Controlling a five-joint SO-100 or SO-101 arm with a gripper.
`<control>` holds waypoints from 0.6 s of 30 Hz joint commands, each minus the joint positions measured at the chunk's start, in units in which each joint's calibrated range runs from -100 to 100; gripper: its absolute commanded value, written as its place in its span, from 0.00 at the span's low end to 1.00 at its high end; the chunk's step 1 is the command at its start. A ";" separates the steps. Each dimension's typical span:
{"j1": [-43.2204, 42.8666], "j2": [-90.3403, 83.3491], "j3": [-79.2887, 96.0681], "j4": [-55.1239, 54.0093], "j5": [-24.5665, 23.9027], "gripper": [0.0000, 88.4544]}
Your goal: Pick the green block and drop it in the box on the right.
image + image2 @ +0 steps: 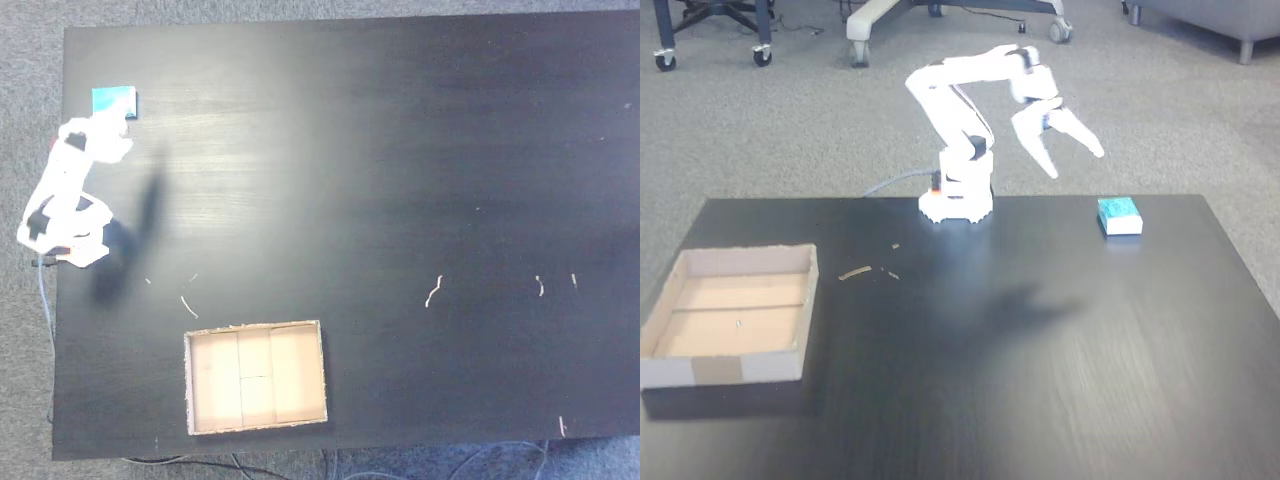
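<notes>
We see the gripper point(1077, 162) raised above the table, its two white fingers point(1041, 152) spread wide apart with nothing between them. In a fixed view from the front it hangs in the air up and to the left of the green block point(1119, 215), clear of it. In a fixed view from above the gripper point(122, 128) sits just below the green block point(115, 102), and we cannot tell there how far its fingers stand apart. The block lies flat on the dark table point(400, 180), close to the far edge near a corner. Behind the gripper the white arm point(960, 90) bends back down to its base point(956, 205), which stands at the table's edge. The box point(256, 376) rests open on the table well apart from the block, toward the opposite side; its pale inside holds no block. A few thin pale scraps point(433, 291) lie scattered on the tabletop.
</notes>
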State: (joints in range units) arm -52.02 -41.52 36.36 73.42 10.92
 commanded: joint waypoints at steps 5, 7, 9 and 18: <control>-7.98 36.95 -22.22 5.94 -0.34 0.43; -10.58 41.86 -25.03 5.61 -1.32 0.43; -12.73 46.52 -28.56 5.19 -1.81 0.43; -16.71 64.89 -41.80 2.88 -3.17 0.41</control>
State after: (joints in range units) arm -68.64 20.80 -2.54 77.53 7.84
